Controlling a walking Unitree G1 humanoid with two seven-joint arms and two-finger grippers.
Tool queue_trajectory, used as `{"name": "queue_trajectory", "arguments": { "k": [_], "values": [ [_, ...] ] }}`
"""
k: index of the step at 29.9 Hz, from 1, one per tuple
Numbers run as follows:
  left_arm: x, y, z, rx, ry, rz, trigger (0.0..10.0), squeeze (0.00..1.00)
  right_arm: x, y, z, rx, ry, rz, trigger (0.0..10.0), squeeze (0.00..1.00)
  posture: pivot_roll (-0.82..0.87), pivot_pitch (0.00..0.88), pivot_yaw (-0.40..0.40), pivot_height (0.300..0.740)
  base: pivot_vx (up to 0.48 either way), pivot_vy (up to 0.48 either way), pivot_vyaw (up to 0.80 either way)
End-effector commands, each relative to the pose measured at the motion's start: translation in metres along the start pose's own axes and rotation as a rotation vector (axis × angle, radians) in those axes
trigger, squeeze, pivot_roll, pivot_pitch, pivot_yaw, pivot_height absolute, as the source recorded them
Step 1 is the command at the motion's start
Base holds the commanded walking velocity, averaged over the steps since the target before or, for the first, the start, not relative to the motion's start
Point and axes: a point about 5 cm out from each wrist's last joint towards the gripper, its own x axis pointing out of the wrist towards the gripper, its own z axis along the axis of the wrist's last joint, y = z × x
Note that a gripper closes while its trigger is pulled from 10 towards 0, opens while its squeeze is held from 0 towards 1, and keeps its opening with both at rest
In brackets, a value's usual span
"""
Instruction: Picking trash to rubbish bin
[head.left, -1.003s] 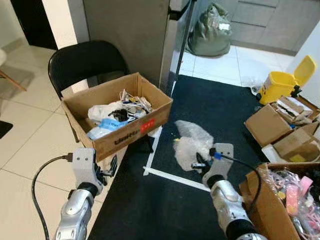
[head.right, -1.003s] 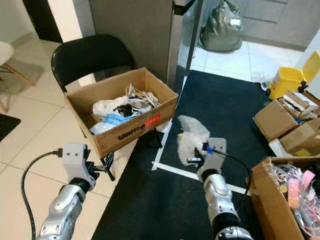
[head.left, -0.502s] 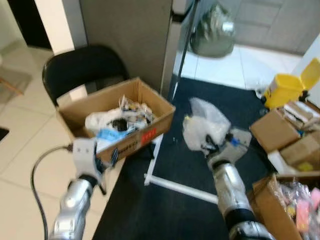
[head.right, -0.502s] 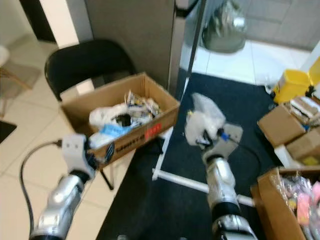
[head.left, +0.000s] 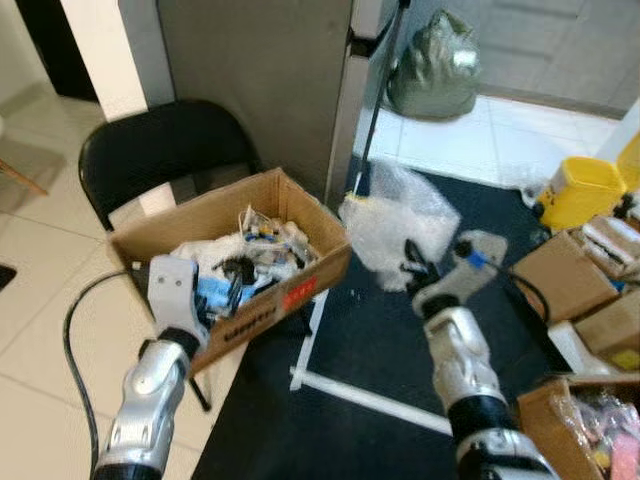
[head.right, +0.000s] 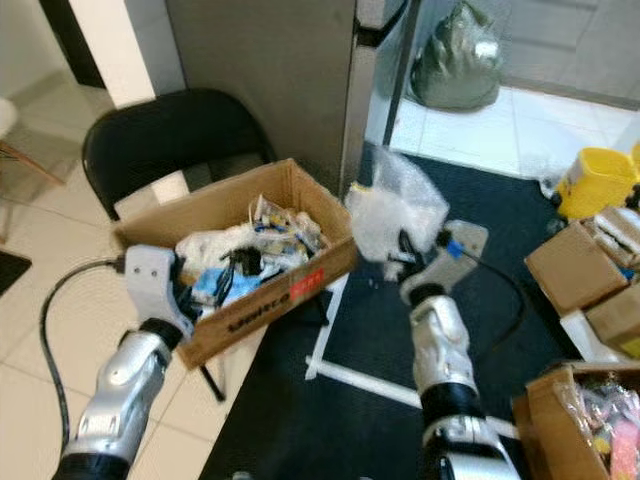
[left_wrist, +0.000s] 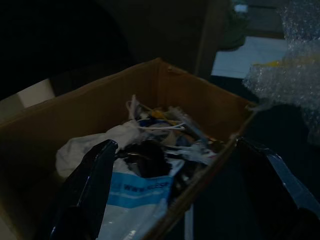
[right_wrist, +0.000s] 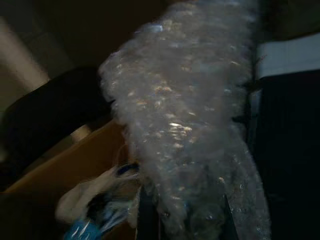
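Right wrist view shows what the eye views cannot: the right gripper (right_wrist: 185, 220) has its black fingers (right_wrist: 148, 215) clamped on the bubble wrap (right_wrist: 190, 125), which hangs before the lens with the box (right_wrist: 75, 165) behind at 8 o'clock. Left wrist view looks between the left gripper (left_wrist: 185, 200)'s wide-apart fingers (left_wrist: 90, 185) into the box (left_wrist: 200, 107), at a white bag (left_wrist: 100, 145) and a blue-printed wrapper (left_wrist: 135, 192).

Against a second ago, the wrap (head.left: 400, 215) has risen from low over the black mat (head.left: 380, 340) to just beside the box's (head.left: 300, 250) right corner, and the left gripper (head.left: 190, 300) has come up against the near wall.

Open room: the mat lies bare at 6 o'clock of the wrap; a chair (head.left: 150, 150) backs the box at 11, a grey panel (head.left: 260, 80) stands at 12, and cartons (head.left: 590, 290) crowd 3 o'clock.
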Motion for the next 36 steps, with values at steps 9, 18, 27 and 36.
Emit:
{"name": "queue_trajectory", "arguments": {
  "k": [9,18,27,36],
  "values": [
    [-0.0012,-0.0086,-0.0035,0.023,0.022,-0.036,10.0,0.00,-0.0012,0.0072,-0.0045,-0.027,0.061,0.089,10.0,0.00,0.06,0.137,-0.019,0.740,0.328,0.000,0.29],
    [0.0000,-0.0098,-0.0026,0.025,0.022,-0.040,10.0,0.00,-0.0013,0.0096,-0.0045,-0.029,0.074,0.105,10.0,0.00,0.06,0.137,-0.021,0.740,0.329,0.000,0.80],
    [-0.0003,-0.0100,-0.0027,0.030,0.025,-0.042,10.0,0.00,-0.0012,0.0087,-0.0051,-0.033,0.076,0.097,10.0,0.00,0.06,0.138,-0.019,0.740,0.327,0.000,0.80],
    [0.0010,-0.0098,-0.0007,0.035,0.023,-0.047,10.0,0.00,-0.0004,0.0074,-0.0044,-0.014,0.068,0.078,10.0,0.00,0.06,0.138,-0.018,0.740,0.315,0.000,0.00]
  ]
}}
